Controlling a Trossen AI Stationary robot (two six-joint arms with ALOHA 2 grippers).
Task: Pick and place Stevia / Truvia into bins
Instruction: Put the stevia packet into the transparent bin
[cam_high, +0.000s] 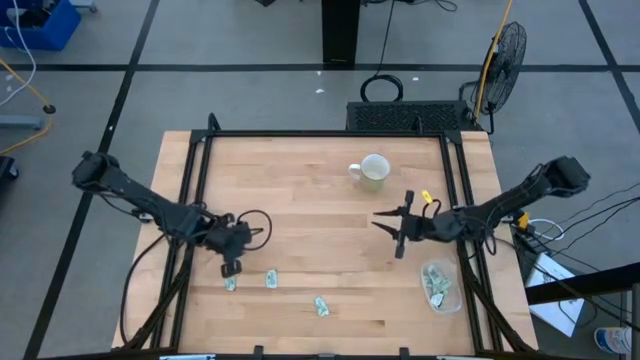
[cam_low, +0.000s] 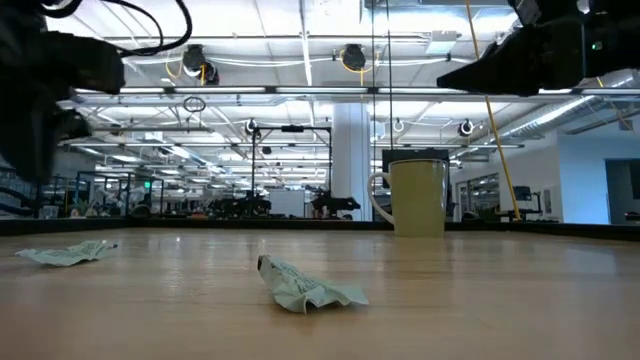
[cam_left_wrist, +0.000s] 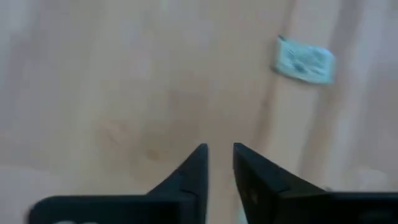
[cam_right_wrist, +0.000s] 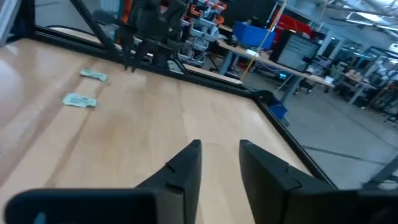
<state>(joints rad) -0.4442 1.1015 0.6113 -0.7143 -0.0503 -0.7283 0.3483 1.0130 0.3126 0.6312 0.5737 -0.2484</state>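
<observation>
In the high view three pale green and white Stevia sachets lie flat near the table's near edge: one (cam_high: 230, 284), one (cam_high: 271, 279) and one (cam_high: 321, 306). The clear bin (cam_high: 452, 302) sits at the near right corner with several sachets inside. My left gripper (cam_high: 231, 268) hovers just behind the leftmost sachet, pointing down, narrowly open and empty; its wrist view shows one sachet (cam_left_wrist: 303, 60) ahead of the fingers (cam_left_wrist: 219, 146). My right gripper (cam_high: 385, 228) hangs over the table's right half, left of the bin, open and empty (cam_right_wrist: 219, 146).
A white mug (cam_high: 373, 171) stands at the far centre, also seen in the low view (cam_low: 418, 197). A dark frame (cam_high: 320, 134) borders the table. Bare wood lies between the two grippers. The low view shows two sachets (cam_low: 305, 285) (cam_low: 65, 253) on the near tabletop.
</observation>
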